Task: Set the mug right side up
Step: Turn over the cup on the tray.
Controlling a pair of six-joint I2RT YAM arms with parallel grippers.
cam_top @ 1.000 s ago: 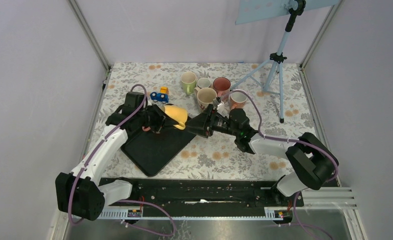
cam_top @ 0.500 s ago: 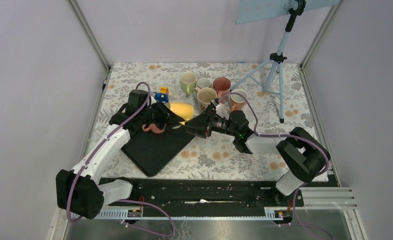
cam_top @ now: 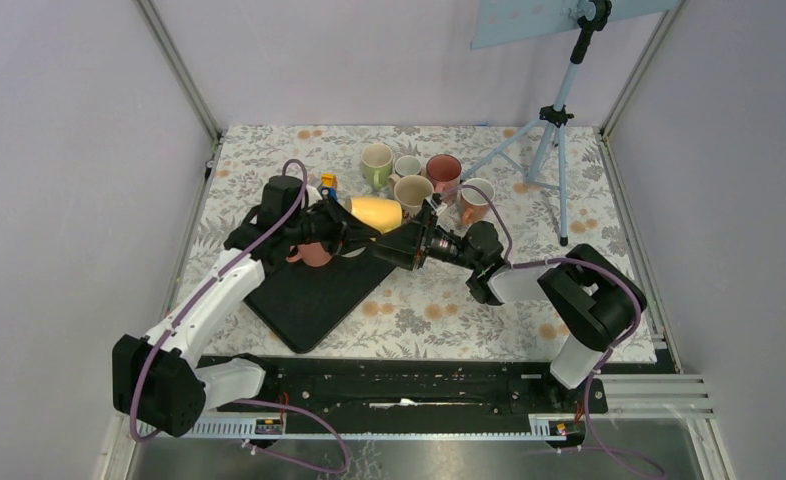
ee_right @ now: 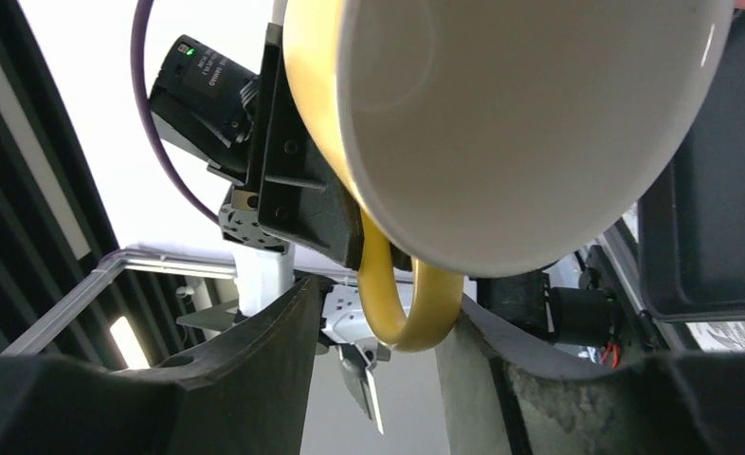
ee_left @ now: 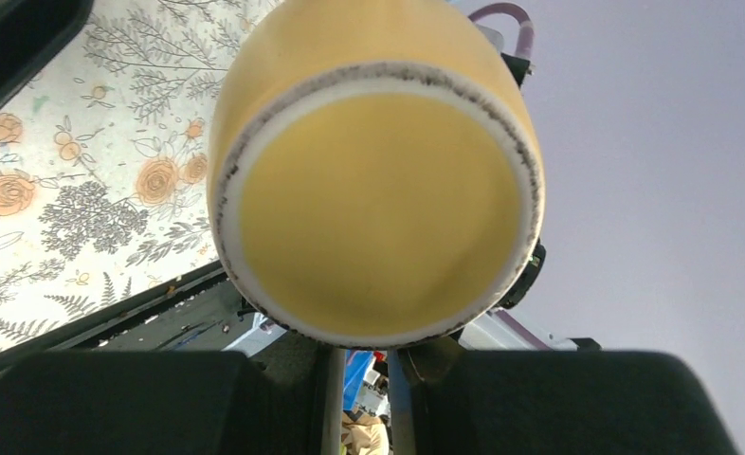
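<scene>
step: mid-air handover, mug sideways, frame centre | left gripper pinching mug | right gripper spread round handle | next, likely: clamp handle, left releases, roll mouth up

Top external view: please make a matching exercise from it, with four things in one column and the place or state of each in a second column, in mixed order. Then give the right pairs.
Things
1. yellow ceramic mug
2. flat black tray
3. green ceramic mug
4. light blue tripod

Places or states
A. stands on the far right part of the table
B. stands upright among other mugs at the far side
C. is held in the air, lying on its side
D. lies flat on the near left part of the table

Pairs: 1-C, 2-D, 3-B, 4-A
</scene>
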